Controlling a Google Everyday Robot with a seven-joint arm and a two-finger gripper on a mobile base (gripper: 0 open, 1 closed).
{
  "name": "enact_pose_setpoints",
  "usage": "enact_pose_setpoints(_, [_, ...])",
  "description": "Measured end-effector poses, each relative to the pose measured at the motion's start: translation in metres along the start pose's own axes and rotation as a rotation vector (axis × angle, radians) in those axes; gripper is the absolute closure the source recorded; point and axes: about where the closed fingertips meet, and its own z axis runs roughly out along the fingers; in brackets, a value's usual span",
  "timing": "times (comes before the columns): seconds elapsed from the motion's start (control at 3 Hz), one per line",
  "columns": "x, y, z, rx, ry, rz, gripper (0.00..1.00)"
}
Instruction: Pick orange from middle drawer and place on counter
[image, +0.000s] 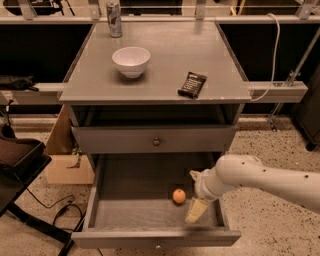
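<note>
Down in the pulled-out drawer (130, 185), loose on its dark floor right of centre: orange (179, 196), untouched. Just right of it, low inside the tray by the right wall: gripper (192, 197), jaws spread wide, holding nothing. Risky from here, probably: could nudge instead of pinch and send the round fruit rolling left over the flat floor, could close off-centre and squirt it out sideways, or could knock the arm (270, 177) against the shut drawer (155, 140) overhead while lifting toward the counter (170, 55).
</note>
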Motion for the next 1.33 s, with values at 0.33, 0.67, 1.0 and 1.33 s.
enact_pose_setpoints(0.33, [0.008, -0.016, 0.032, -0.001, -0.025, -0.006, 0.00])
enact_pose_setpoints(0.67, [0.018, -0.029, 0.055, -0.007, -0.030, 0.001, 0.00])
enact_pose_setpoints(1.0, [0.031, -0.038, 0.070, -0.007, -0.038, 0.020, 0.00])
enact_pose_setpoints(1.33, [0.038, -0.043, 0.082, -0.007, -0.052, 0.038, 0.00])
